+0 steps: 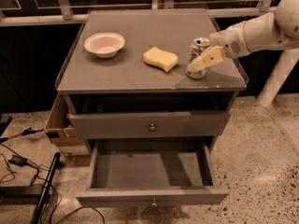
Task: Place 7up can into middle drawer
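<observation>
The 7up can (198,49) is standing upright on the cabinet top (140,31), near its right front corner and well apart from the open middle drawer (152,196) below. The gripper (202,62) is sitting right at the can, reaching in from the right and crossing its front; whether the jaws are clamping it or only resting against it, I cannot tell.

The main risk, as I am judging it, is a loose or off-centre hold. The light can could be tipping or sliding toward the front edge and dropping to the floor rather than into the drawer. The yellow sponge (160,59) is lying just left of the can, so a sideways nudge could be pushing the can into it. The closed upper drawer (149,124) is sitting between top and target, so a steep descent could be clipping its front.
</observation>
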`<state>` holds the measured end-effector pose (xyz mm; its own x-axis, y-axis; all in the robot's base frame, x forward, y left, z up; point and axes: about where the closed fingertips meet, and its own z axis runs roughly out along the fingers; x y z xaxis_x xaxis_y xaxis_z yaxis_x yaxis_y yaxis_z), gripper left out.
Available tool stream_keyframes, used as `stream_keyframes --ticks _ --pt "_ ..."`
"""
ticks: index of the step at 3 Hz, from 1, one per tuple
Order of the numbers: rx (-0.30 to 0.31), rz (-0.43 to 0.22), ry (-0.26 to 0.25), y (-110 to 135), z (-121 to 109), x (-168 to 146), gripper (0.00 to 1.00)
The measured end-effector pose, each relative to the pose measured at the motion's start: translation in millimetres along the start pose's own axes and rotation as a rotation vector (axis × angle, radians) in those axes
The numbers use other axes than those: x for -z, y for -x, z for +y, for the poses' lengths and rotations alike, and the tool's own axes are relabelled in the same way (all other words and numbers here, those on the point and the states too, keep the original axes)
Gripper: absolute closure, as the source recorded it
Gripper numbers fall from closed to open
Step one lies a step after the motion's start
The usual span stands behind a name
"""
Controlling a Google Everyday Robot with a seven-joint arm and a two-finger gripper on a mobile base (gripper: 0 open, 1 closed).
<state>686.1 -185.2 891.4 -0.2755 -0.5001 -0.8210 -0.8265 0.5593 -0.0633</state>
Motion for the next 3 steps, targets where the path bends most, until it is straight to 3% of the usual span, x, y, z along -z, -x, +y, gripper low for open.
stream_keyframes --ticks 1,3 --pt "0.016 -0.046 -0.012 0.1 1.2 -13.2 0.00" --pt "0.017 -0.050 -0.015 1.5 0.4 -14.5 0.42"
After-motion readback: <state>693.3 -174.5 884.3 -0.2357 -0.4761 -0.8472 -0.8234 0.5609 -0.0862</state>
